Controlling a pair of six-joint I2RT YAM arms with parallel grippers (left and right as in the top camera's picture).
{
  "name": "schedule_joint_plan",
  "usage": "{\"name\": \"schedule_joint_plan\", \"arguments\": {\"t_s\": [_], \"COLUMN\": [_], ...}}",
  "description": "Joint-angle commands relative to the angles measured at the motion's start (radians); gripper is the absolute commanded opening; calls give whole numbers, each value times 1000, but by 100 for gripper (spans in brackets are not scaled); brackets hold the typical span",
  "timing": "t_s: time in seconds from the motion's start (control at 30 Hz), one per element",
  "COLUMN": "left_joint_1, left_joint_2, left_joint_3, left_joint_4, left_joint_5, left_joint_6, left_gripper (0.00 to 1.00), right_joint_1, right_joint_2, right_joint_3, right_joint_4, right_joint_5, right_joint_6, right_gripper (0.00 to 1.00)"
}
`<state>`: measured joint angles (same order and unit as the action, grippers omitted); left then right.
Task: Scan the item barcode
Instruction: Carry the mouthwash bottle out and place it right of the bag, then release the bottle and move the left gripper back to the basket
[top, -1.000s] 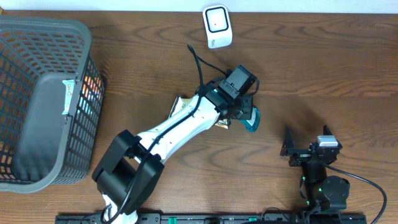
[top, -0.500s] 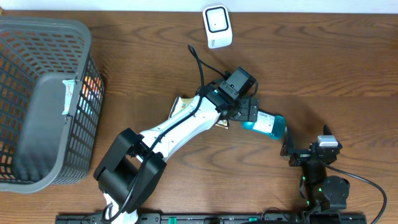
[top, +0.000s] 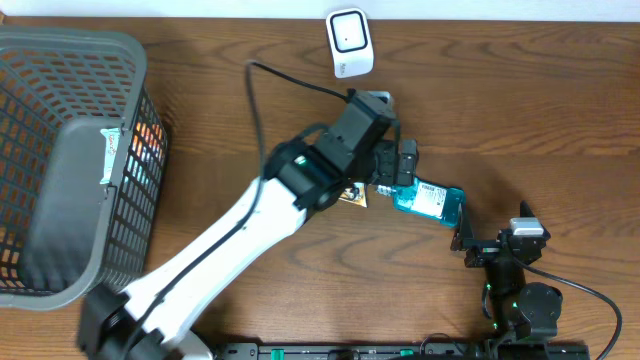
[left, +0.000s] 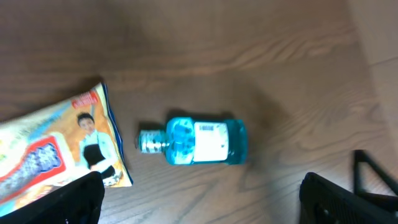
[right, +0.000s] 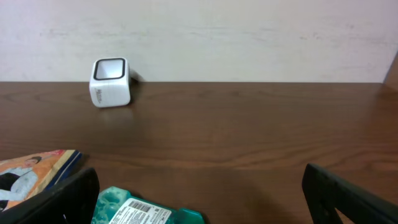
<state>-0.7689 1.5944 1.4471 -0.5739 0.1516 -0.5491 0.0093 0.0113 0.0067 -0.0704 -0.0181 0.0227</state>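
A teal mouthwash bottle (top: 430, 201) lies on its side on the wooden table, label up (left: 200, 141), its barcode label also showing in the right wrist view (right: 144, 213). My left gripper (top: 398, 165) hangs open above and just left of the bottle, with nothing between its fingers (left: 69, 200). The white scanner (top: 350, 42) stands at the table's far edge (right: 111, 81). Near the front, right of the bottle, my right gripper (top: 494, 228) is open and empty, facing the bottle and scanner.
A colourful snack bag (left: 56, 154) lies left of the bottle, partly under the left arm (top: 353, 196). A grey mesh basket (top: 70, 160) with items inside fills the table's left end. A wall (right: 199, 31) runs behind the scanner.
My left gripper opened and let go of the bottle, which slid out to the right and now lies on the table. The left arm rose. The right arm stayed still.
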Motion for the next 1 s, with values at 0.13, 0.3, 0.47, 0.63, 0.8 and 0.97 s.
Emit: {"name": "schedule_joint_plan", "arguments": {"t_s": [0.13,0.3,0.47,0.63,0.8,0.97], "left_joint_1": [0,0,0,2,58,173], "left_joint_2": [-174,-273,-375,-461,-534,-592], "left_joint_3": [8,8,8,23,26,26], "left_joint_4": [-21,-64,-76,-71,53,254], "left_joint_5": [-128,-379,-605,-929,-1171,-1313], "left_joint_6": [126,210,280,295,345,375], "left_gripper": [98,98,98,98,98,98], "right_joint_1": [-4,-4,-4,-4,-4,-4], "right_joint_2": [-5,-5,-5,-5,-5,-5], "right_joint_3": [-1,-1,-1,-1,-1,-1], "right_joint_4": [-3,-3,-3,-3,-3,-3], "right_joint_5": [5,6,5,5,6,5], "right_joint_6": [14,14,14,14,14,14], "right_gripper": [99,99,99,99,99,99]}}
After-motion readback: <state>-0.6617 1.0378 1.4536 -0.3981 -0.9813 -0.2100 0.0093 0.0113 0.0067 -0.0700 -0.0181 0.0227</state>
